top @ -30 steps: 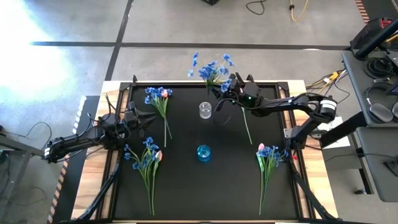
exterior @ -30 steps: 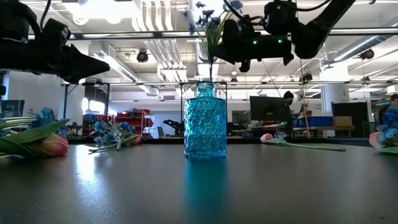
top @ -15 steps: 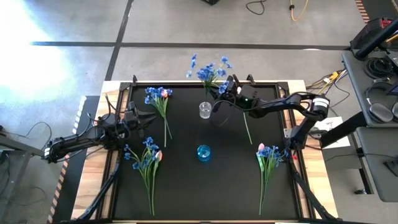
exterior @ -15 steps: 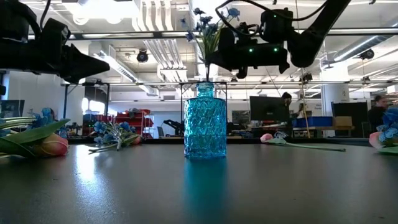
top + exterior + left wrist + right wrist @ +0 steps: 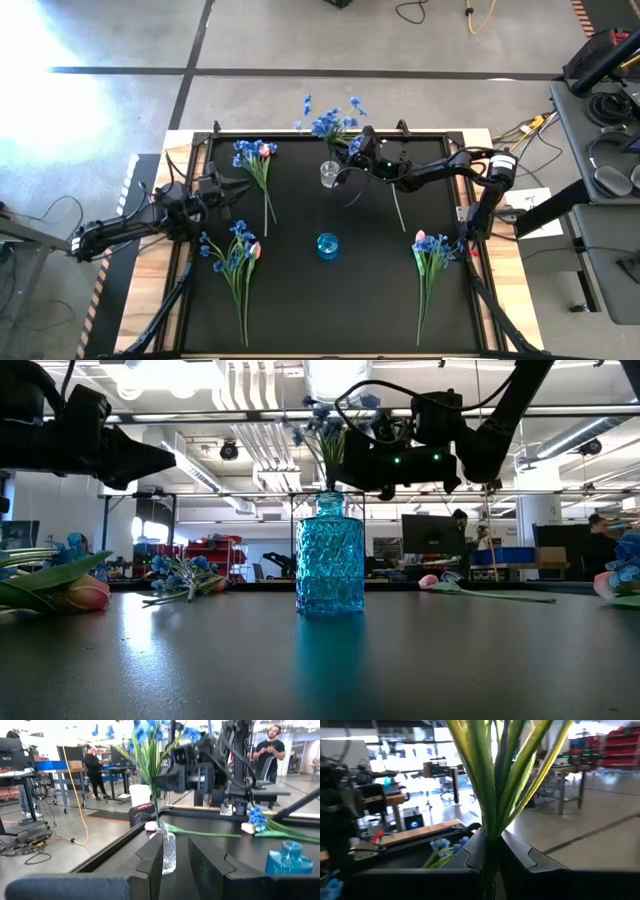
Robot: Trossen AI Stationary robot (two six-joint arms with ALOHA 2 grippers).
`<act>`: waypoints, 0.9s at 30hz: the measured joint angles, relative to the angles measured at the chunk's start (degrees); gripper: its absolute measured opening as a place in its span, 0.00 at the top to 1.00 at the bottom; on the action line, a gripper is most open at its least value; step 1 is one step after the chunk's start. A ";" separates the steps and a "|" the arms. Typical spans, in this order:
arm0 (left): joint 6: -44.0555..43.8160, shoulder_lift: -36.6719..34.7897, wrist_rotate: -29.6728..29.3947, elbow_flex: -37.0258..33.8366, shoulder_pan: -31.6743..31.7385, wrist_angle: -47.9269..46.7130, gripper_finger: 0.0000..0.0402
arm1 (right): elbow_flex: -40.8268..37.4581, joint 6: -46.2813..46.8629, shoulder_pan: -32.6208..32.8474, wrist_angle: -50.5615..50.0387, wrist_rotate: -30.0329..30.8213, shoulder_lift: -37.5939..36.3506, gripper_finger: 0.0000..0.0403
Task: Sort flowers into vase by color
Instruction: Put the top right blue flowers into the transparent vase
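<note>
Overhead, the right tool [image 5: 352, 160] sits just right of the small clear glass vase [image 5: 329, 176] at upper centre of the black table [image 5: 300, 290], pinching the green stem of a spray of small blue blossoms [image 5: 330, 118] whose stem end stands in that vase. A squat blue glass vase [image 5: 327, 245] stands at centre. Mixed bunches of blue sprays and pink tulip buds lie at upper left [image 5: 254, 160], lower left [image 5: 235, 255] and lower right [image 5: 432, 250]. The left tool [image 5: 235, 190] waits at mid left, fingers a little apart and holding nothing.

Level with the table, the blue glass vase [image 5: 325, 554] fills the centre and the right tool [image 5: 345, 455] grips the spray above it.

From the left wrist, the spray [image 5: 150, 750] rises from the clear vase [image 5: 167, 851] at centre.

From the right wrist, dark fingers [image 5: 475, 847] press on green stems [image 5: 492, 780].
</note>
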 joint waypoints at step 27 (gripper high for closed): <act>-12.74 2.79 0.23 0.01 0.00 2.70 0.81 | -0.02 -2.88 2.09 -17.44 2.47 -5.11 0.57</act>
